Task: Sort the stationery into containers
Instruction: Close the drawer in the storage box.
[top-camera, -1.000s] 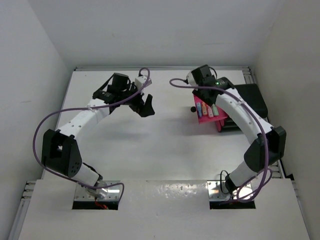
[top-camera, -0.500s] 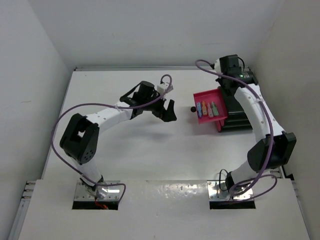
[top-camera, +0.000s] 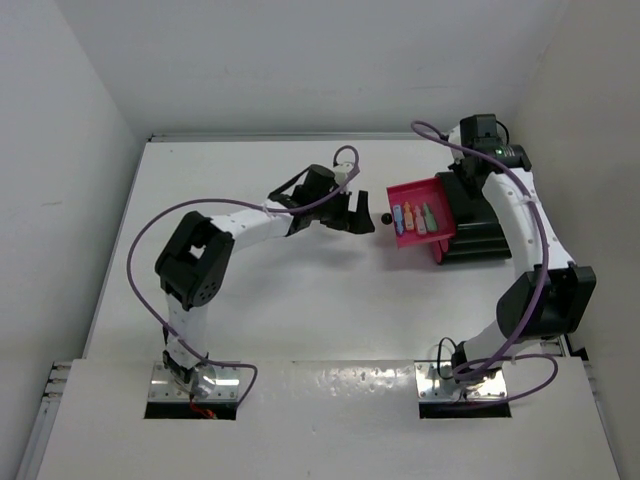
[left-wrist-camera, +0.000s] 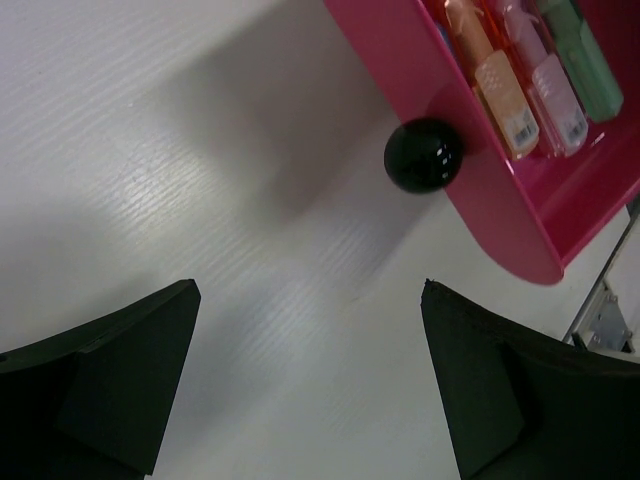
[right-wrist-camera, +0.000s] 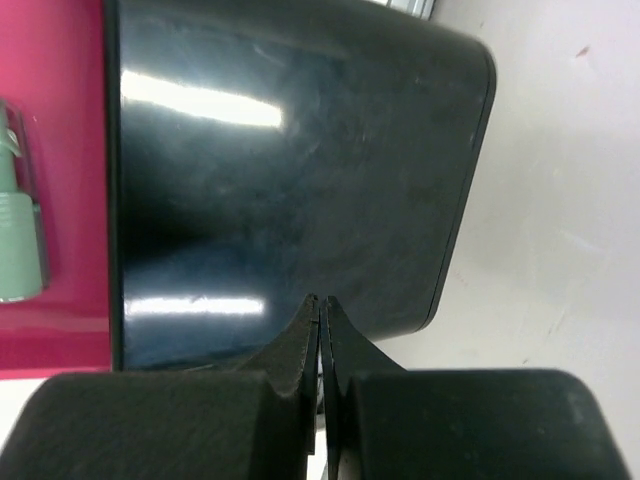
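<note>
A magenta-red drawer (top-camera: 412, 190) stands pulled out of the black box (top-camera: 487, 218) at the right, its round black knob (top-camera: 386, 218) facing left. Inside it lie several stubby stationery pieces (top-camera: 415, 217): orange (left-wrist-camera: 495, 75), pink (left-wrist-camera: 548, 80) and mint (left-wrist-camera: 585, 60). My left gripper (top-camera: 352, 215) is open just left of the knob (left-wrist-camera: 423, 155), apart from it, with only bare table between its fingers (left-wrist-camera: 130, 380). My right gripper (right-wrist-camera: 320, 300) is shut on nothing, hovering over the glossy top of the box (right-wrist-camera: 290, 170). The mint piece (right-wrist-camera: 18, 245) shows at the left edge of the right wrist view.
The box holds lower drawers (top-camera: 470, 248) beneath the open one. White walls close in the table at the back and on both sides. A metal rail (top-camera: 497, 152) runs behind the box. Purple cables (top-camera: 150, 240) loop off both arms.
My left arm has swung right across the table to the drawer's knob, still open. My right gripper has drawn back from the drawer to above the box and closed.
</note>
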